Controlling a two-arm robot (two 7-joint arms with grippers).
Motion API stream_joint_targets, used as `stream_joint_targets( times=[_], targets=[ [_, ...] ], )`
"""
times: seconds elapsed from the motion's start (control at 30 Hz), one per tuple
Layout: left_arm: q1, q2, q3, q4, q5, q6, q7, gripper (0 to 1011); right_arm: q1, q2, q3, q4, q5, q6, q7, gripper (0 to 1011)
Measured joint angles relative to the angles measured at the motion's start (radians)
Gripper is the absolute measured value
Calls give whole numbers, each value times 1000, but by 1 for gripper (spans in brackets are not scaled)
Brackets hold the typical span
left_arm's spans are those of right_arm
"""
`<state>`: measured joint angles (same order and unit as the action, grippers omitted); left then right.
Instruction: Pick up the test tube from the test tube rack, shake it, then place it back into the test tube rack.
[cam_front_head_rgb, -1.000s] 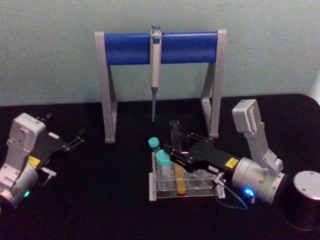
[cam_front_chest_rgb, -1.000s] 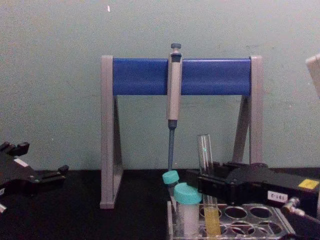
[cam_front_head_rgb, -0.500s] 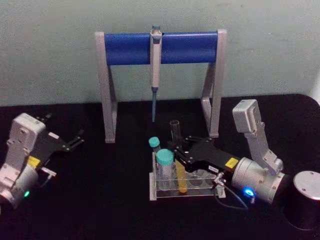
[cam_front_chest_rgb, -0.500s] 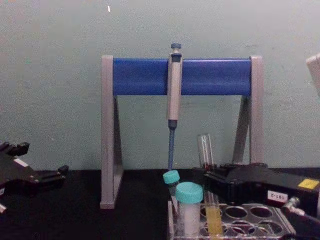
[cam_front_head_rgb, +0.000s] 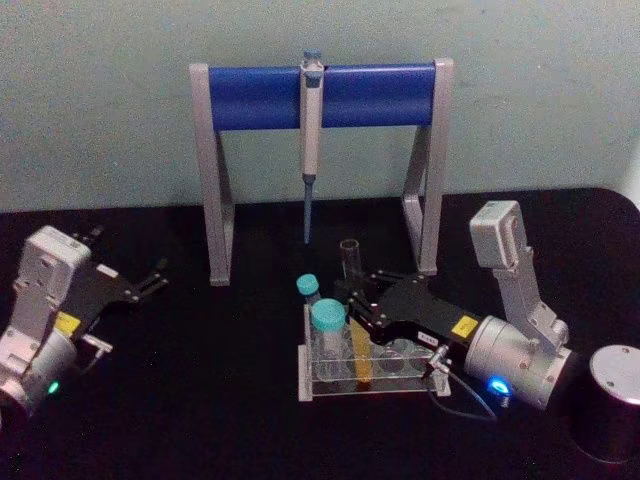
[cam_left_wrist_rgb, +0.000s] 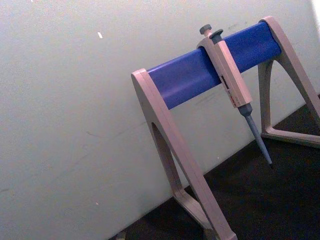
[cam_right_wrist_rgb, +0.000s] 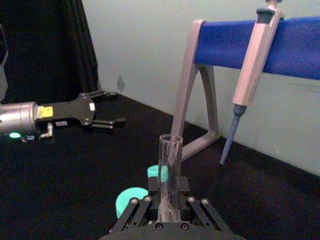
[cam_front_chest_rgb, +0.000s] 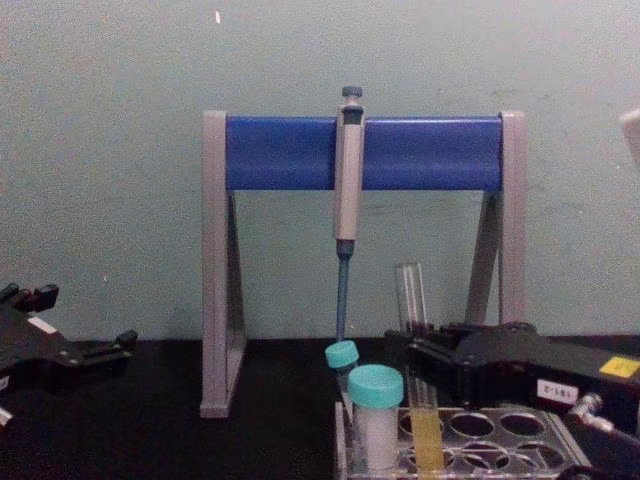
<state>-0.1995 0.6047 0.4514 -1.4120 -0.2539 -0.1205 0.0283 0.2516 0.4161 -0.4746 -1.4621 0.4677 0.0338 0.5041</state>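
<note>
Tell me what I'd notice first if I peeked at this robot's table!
Probably the big stand with its bright blue bar at the back, and a pipette hanging from its middle. Next, the right gripper, closed around the tall test tube of yellow liquid standing in the clear test tube rack. The left gripper rests open far to the left.

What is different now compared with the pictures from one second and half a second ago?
The right gripper has closed its fingers and now holds the test tube. Its arm has drawn back slightly to the right. The test tube stands in the rack as before. The left gripper, the capped tubes and the pipette stand have not moved.
</note>
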Motion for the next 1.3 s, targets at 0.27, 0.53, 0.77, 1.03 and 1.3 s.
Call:
stream_joint_targets(
  times=[0.27, 0.53, 0.77, 1.03, 1.3],
  targets=[
    [0, 0, 0, 0, 0, 0, 0, 1001, -31, -2, 14, -18, 18, -47, 8, 232],
    [0, 0, 0, 0, 0, 0, 0, 1001, -68, 10, 30, -48, 17, -100, 8, 232],
    [0, 0, 0, 0, 0, 0, 0, 1001, -97, 21, 55, -88, -6, -153, -3, 232],
    [0, 0, 0, 0, 0, 0, 0, 1001, -112, 23, 81, -138, -5, -176, -2, 232],
    [0, 0, 0, 0, 0, 0, 0, 1001, -103, 15, 103, -162, -1, -186, -8, 232]
  ],
)
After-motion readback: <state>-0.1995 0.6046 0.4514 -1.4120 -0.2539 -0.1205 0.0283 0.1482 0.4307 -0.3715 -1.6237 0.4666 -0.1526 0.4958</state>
